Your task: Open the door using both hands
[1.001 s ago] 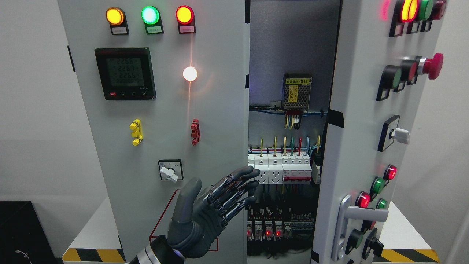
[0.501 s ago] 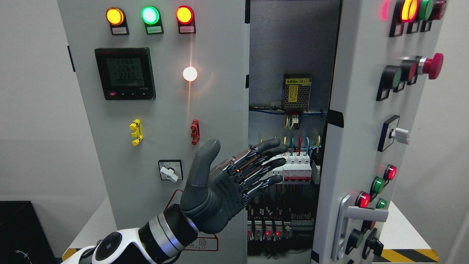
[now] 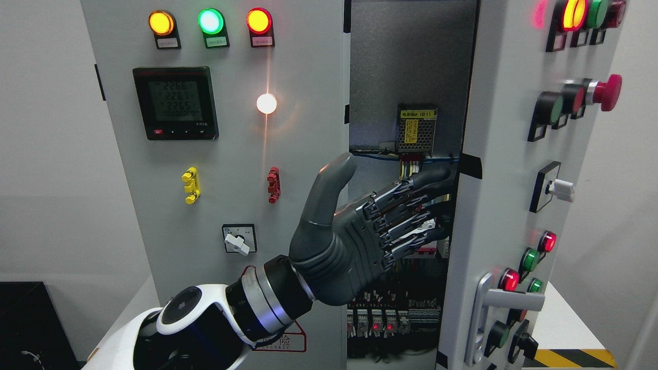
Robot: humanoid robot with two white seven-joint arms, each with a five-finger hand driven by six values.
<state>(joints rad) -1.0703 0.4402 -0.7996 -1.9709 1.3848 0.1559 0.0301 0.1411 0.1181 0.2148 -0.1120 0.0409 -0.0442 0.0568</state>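
Your left hand [image 3: 360, 231] at the open cabinet gap
Fingers [image 3: 411, 198] spread, holding nothing, tips beside the right door [image 3: 506, 154]

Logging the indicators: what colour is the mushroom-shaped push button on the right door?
Red; the mushroom button shows clearly in the head view.

An electrical test lab or industrial training room. A grey control cabinet [image 3: 216, 205] stands on a white worktop [image 3: 570, 324] edged with yellow-and-black hazard tape [image 3: 576, 357]. Its closed door carries lit pilot lamps [image 3: 209, 21], a digital power meter [image 3: 175, 103] and a rotary switch [image 3: 239, 238]. The open door [image 3: 514, 180] bears a red emergency-stop button [image 3: 606, 92]; inside are circuit breakers [image 3: 385, 318] and wiring. Plain white walls [image 3: 46, 154] surround it.
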